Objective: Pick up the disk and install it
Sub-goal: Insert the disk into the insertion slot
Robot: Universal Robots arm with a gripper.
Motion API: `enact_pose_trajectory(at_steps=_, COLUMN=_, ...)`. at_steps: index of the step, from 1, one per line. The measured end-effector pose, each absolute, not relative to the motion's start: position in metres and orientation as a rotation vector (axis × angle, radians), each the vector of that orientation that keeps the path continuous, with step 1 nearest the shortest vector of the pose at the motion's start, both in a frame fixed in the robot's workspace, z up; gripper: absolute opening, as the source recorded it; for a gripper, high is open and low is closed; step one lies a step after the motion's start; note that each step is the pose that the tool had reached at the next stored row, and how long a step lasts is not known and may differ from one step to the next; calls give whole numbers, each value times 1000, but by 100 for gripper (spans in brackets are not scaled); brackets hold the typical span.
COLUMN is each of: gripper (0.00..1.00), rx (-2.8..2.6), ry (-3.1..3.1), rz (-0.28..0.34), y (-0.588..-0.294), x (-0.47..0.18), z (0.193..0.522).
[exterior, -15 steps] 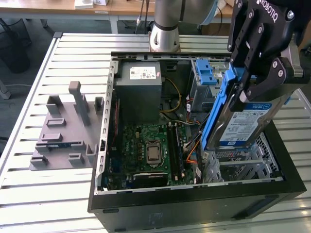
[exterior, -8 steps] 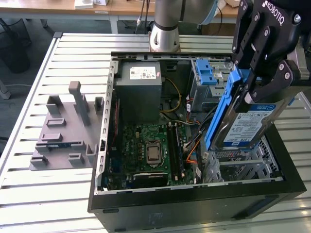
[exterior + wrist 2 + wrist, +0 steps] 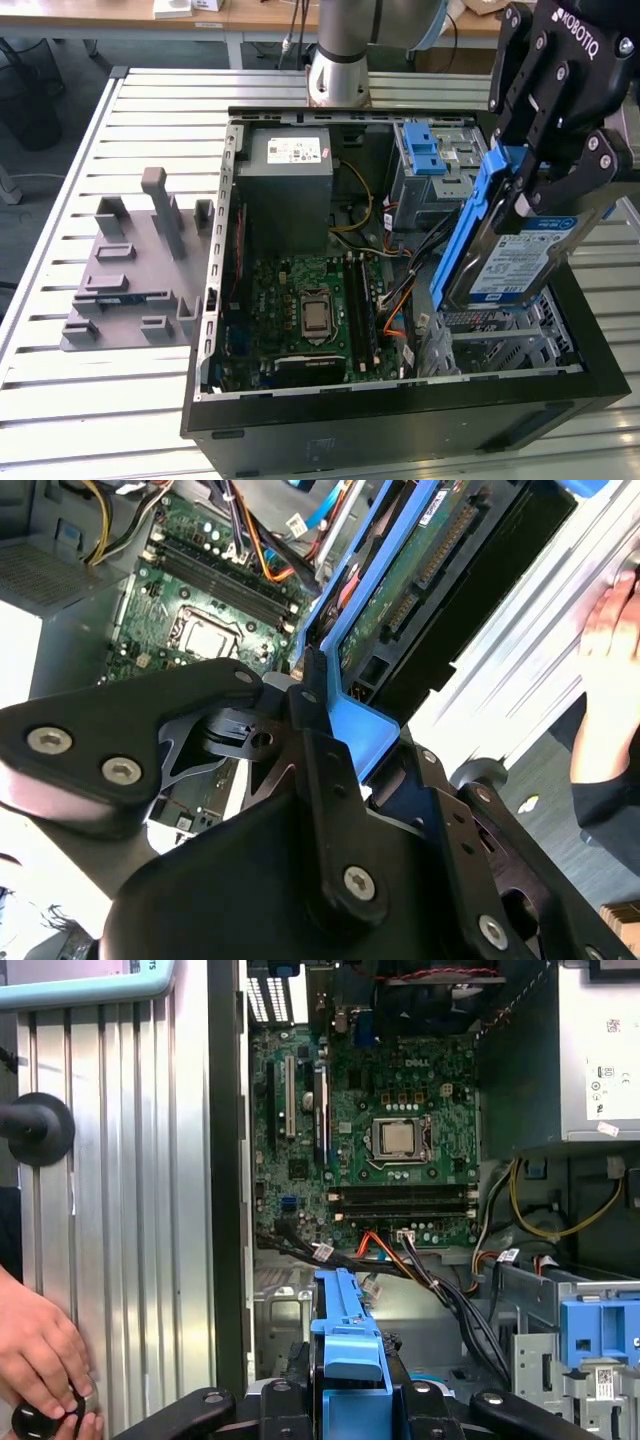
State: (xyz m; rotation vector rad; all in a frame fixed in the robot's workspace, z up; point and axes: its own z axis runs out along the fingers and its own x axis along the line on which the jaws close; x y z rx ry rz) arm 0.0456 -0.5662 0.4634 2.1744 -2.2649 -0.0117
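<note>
So the tool (image 3: 545, 190) is clamped on the blue end bracket of the disk (image 3: 510, 255), holding it tilted in the air over the open computer case (image 3: 400, 425) at the exterior view's right end. Down inside the case you can see the green motherboard (image 3: 300, 300), with the grey power supply box (image 3: 290, 190) behind it and the drive cage (image 3: 425, 165) with its blue latch just beside the disk. The case sits on a slatted metal counter (image 3: 80, 400), with a grey moulded fixture (image 3: 140, 270) just beside it on the exterior view's left.
</note>
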Motion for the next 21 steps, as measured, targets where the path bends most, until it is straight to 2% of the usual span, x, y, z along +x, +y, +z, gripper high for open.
enact_pose_trajectory(at_steps=21, gripper=36, rx=2182, ry=-2272, rz=-29, y=-566, x=63, z=451)
